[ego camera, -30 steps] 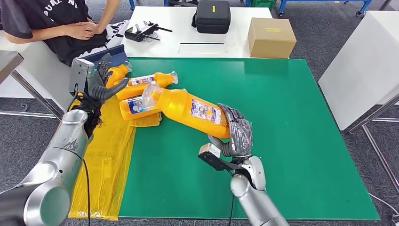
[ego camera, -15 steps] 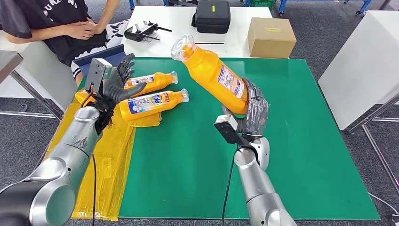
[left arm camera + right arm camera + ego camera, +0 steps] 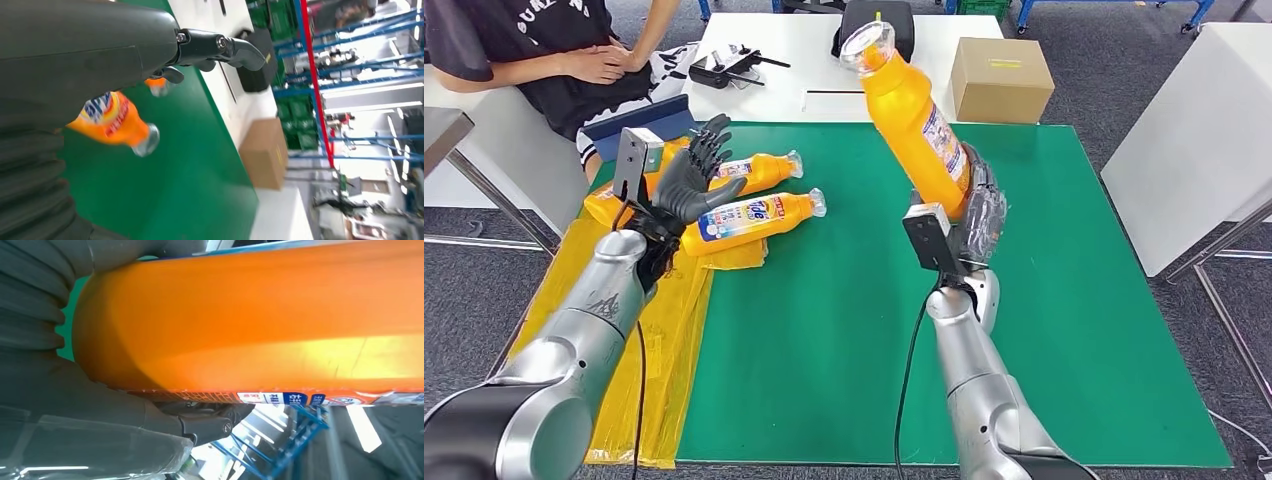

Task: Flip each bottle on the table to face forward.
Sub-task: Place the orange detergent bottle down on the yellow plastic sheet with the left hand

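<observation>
My right hand (image 3: pixel 976 212) grips a large orange bottle (image 3: pixel 910 112) by its lower body and holds it nearly upright above the green mat (image 3: pixel 1044 300), clear cap up and leaning away to the left. The same bottle (image 3: pixel 260 320) lies across my right wrist view with my fingers (image 3: pixel 125 440) wrapped around it. My left hand (image 3: pixel 692 185) hovers with fingers spread well above two orange bottles lying on their sides: a nearer one (image 3: pixel 759 217) and a farther one (image 3: pixel 759 170). The left wrist view has the nearer bottle (image 3: pixel 117 125) under my left hand (image 3: pixel 100 55).
A yellow plastic sheet (image 3: pixel 639 330) hangs over the mat's left edge. Behind the mat stands a white table with a cardboard box (image 3: pixel 1001 78), a black case (image 3: pixel 876 35) and a controller (image 3: pixel 724 65). A person (image 3: pixel 544 50) sits at far left. A white table (image 3: pixel 1214 130) is to the right.
My right hand has raised the large bottle a little higher in the air and swung it from roughly level to nearly upright, moving farther away. My left hand has drifted right over the lying bottles.
</observation>
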You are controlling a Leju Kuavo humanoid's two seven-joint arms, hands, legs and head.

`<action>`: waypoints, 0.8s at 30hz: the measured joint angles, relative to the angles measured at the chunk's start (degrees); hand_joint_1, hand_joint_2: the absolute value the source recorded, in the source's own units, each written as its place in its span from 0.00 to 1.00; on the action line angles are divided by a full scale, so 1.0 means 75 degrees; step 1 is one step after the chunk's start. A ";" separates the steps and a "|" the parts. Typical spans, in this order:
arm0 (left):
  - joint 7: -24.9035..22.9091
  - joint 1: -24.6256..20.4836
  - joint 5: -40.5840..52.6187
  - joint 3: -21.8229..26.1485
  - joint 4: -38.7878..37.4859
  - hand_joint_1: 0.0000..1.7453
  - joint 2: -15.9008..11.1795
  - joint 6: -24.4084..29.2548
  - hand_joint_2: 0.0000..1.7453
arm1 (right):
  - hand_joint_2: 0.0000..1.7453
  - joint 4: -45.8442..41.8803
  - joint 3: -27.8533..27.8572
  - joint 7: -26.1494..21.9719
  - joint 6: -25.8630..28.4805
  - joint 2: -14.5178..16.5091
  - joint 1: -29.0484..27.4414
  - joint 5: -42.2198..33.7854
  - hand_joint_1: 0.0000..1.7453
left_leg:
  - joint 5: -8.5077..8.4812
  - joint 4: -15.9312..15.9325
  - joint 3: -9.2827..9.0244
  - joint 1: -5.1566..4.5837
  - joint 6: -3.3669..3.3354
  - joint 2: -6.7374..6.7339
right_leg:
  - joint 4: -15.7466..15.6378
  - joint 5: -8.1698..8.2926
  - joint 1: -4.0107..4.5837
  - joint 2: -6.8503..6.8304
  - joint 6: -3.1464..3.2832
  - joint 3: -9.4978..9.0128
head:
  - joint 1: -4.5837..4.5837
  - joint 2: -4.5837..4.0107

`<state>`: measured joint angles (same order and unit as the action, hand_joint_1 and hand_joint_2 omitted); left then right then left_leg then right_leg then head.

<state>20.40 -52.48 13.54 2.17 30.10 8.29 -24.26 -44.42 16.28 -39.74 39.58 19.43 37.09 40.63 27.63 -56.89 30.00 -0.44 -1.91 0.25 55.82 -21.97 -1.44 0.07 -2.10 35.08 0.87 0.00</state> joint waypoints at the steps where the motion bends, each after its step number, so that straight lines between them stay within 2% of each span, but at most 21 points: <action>1: 0.0011 0.0020 -0.0049 -0.0004 0.0000 0.00 0.0024 -0.0041 1.00 | 1.00 0.0137 0.0014 0.0000 0.0002 0.0000 0.0064 -0.0074 1.00 | 0.0000 0.0000 0.0000 0.0000 0.0000 0.0000 | 0.0000 0.0000 0.0000 0.0000 0.0000 0.0000 | 0.0000 0.0000; 5: 0.0024 0.0095 -0.0218 -0.0027 0.0034 0.00 0.0116 -0.0123 1.00 | 1.00 0.0558 0.0052 0.0002 0.0008 -0.0001 0.0212 -0.0163 1.00 | 0.0000 0.0000 0.0003 0.0000 0.0000 0.0001 | 0.0000 0.0000 0.0001 0.0000 0.0000 0.0001 | -0.0001 0.0000; 15: -0.0217 0.0389 -0.0852 -0.0351 0.0693 0.00 0.0557 -0.0237 1.00 | 1.00 0.1359 0.0049 0.0456 0.0013 0.0097 0.0543 0.0644 1.00 | 0.0000 0.0000 0.0007 0.0000 0.0000 0.0002 | -0.0001 0.0000 -0.0001 -0.0002 0.0000 0.0002 | 0.0000 0.0000; 24: -0.0419 0.0488 -0.1408 -0.0812 0.1167 0.00 0.0772 -0.0010 1.00 | 1.00 0.2253 -0.0577 0.0085 -0.0049 0.0157 0.0873 -0.0326 1.00 | 0.0000 0.0000 0.0007 0.0001 0.0000 0.0001 | 0.0000 0.0000 0.0001 -0.0001 0.0000 0.0004 | -0.0001 0.0000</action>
<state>17.26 -48.82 2.98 -3.92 38.85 14.08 -24.33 -27.53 11.95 -39.10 39.22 20.61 43.63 38.18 27.63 -56.89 30.06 -0.44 -1.91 0.26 55.82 -21.97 -1.43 0.06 -2.11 35.11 0.86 0.00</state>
